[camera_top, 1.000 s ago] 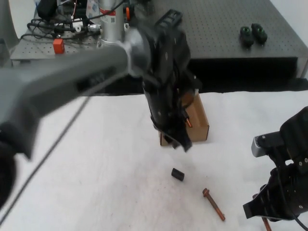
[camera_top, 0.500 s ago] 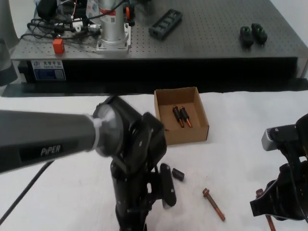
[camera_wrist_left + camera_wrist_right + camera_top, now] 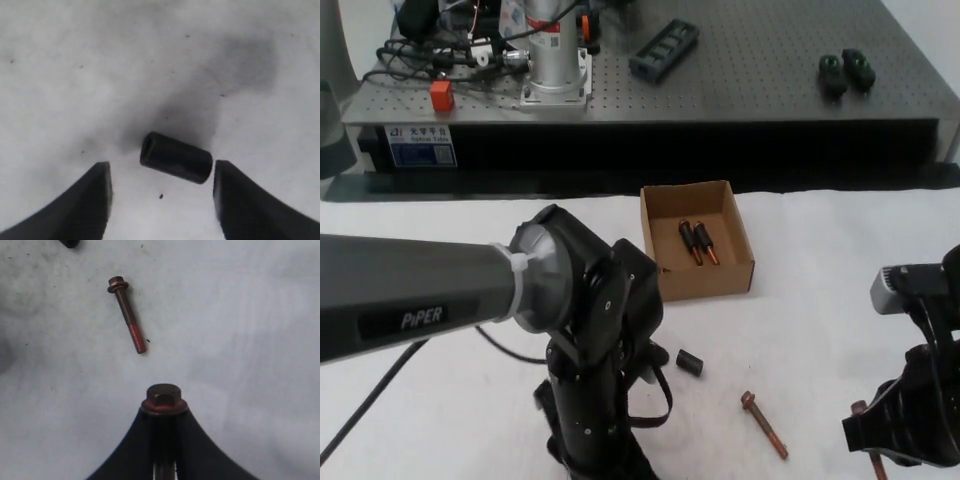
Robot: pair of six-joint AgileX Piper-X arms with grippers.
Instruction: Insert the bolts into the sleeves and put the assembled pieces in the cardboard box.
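Left end effector (image 3: 161, 172) lowered, short black sleeve (image 3: 176, 157)

White cloth (image 3: 450, 250) covers the bench front. Behind it, a raised perforated metal plate (image 3: 770, 90) carries a silver post (image 3: 556, 50), an orange block (image 3: 441, 95) beside tangled cables (image 3: 425, 52) (far left), a black slotted tray (image 3: 664, 48), and two black pieces with green spots (image 3: 846, 72).

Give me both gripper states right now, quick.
Left gripper: open, fingers either side of the loose sleeve.
Right gripper: shut on a bolt, head showing.
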